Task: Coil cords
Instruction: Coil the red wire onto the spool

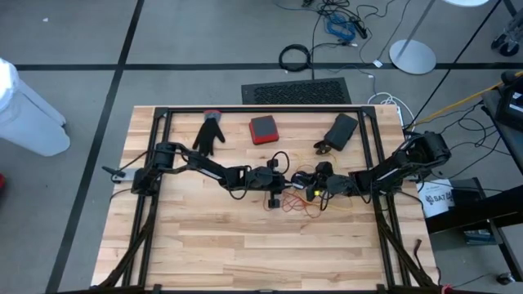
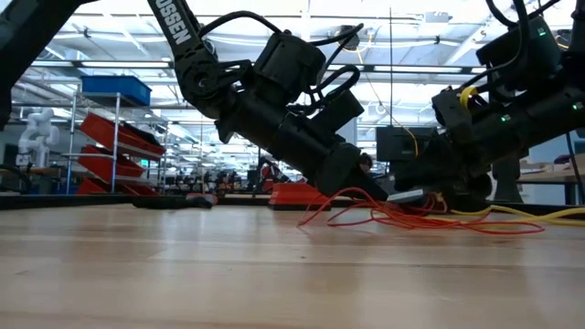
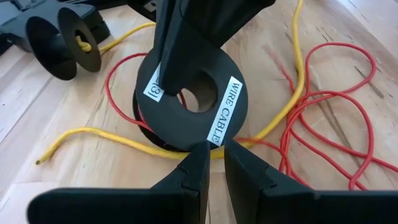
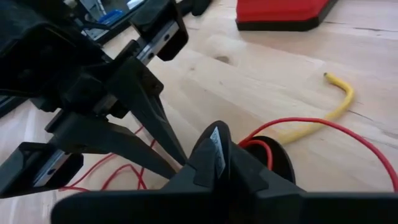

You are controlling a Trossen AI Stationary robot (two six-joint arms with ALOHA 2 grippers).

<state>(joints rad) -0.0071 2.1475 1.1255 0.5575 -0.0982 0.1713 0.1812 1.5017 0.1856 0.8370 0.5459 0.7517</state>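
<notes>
The cords lie at the table's middle: a red wire (image 3: 336, 118) in loose loops and a yellow cord (image 3: 124, 140) passing under a black spool (image 3: 189, 102). The spool's near flange is at the open fingertips of the left gripper (image 3: 214, 163). The spool is clenched from the other side by the right gripper (image 4: 214, 158), fingers shut on its rim. Winding is judged to be in hand. Next, the spool must be steadied while slack red wire is fed onto its core.
</notes>
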